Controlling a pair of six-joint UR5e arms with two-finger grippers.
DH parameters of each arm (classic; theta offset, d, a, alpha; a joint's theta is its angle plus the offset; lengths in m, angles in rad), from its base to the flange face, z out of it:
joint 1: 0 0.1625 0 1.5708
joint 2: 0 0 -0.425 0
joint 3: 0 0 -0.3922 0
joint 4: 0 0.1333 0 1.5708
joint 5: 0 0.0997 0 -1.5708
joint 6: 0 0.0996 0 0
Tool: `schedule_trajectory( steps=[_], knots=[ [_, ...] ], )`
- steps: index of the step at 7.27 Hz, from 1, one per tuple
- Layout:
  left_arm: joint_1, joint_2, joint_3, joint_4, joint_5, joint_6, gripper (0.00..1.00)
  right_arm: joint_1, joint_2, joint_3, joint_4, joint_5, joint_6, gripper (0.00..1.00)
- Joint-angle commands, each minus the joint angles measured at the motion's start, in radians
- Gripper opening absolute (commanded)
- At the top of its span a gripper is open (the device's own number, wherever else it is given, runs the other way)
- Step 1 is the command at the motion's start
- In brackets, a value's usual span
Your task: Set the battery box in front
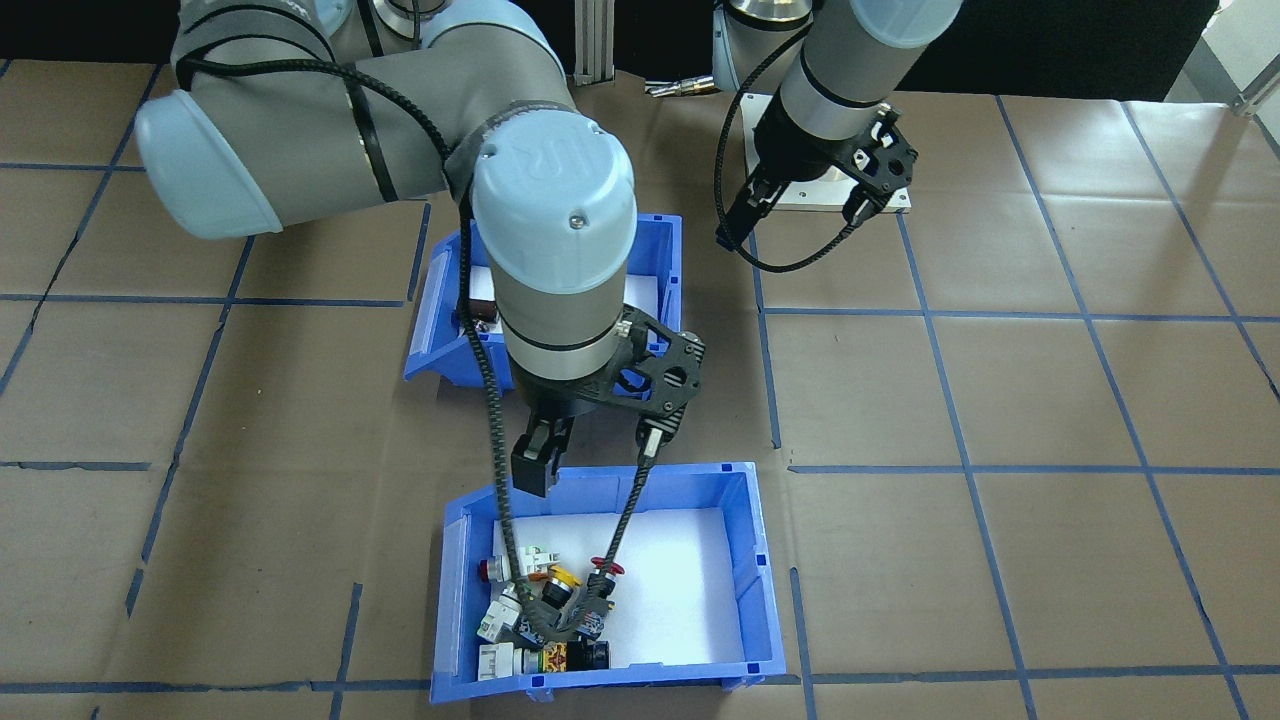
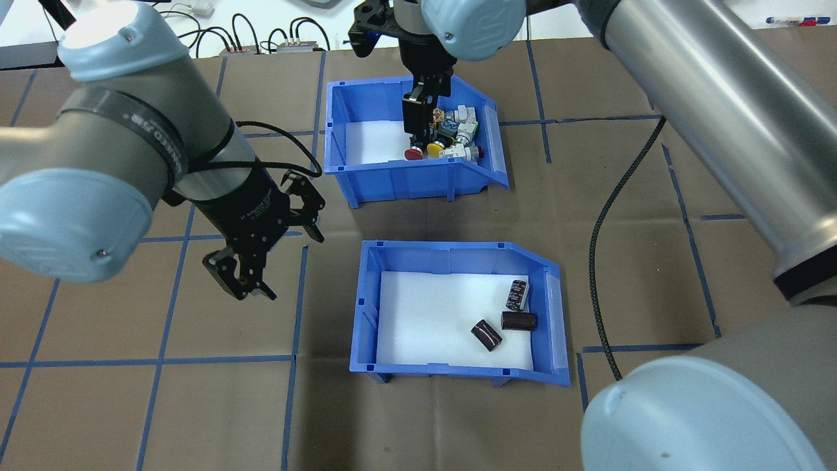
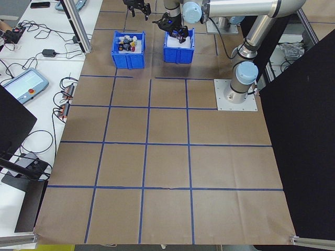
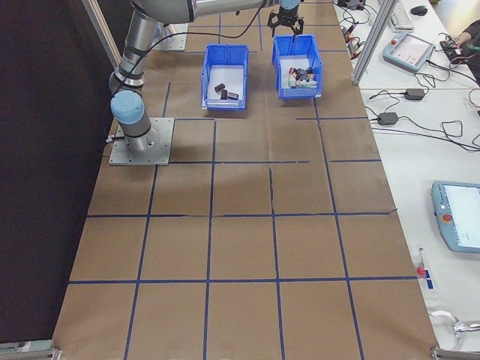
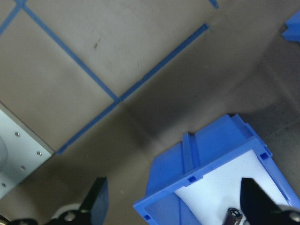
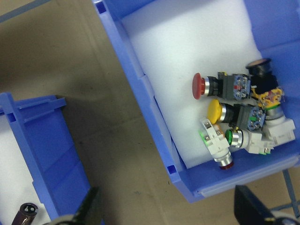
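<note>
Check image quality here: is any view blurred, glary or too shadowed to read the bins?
Left wrist view: soft, slightly blurred, with shadow beside the battery box. Right wrist view: sharp on the push-button switches. Overhead view: glare on the left arm's cap, bin liners bright. Both side views: bins too small to read their contents.
</note>
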Motion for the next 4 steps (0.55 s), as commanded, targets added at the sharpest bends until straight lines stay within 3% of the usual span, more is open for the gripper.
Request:
schedule_trajectory(
  steps=[1, 3, 4],
  knots=[
    [-0.134, 0.01, -0.041, 0.021, -0.019, -0.333, 1.0, 0.042, 0.031, 0.018, -0.049, -0.009, -0.161, 1.0],
    [-0.225, -0.015, -0.053, 0.07, -0.024, -0.533, 1.0, 0.096, 0.09, 0.03, -0.12, -0.035, -0.169, 1.0],
    [-0.255, -0.035, -0.092, 0.166, -0.027, -0.645, 1.0, 0.096, 0.101, 0.04, -0.148, -0.035, -0.169, 1.0]
  ],
)
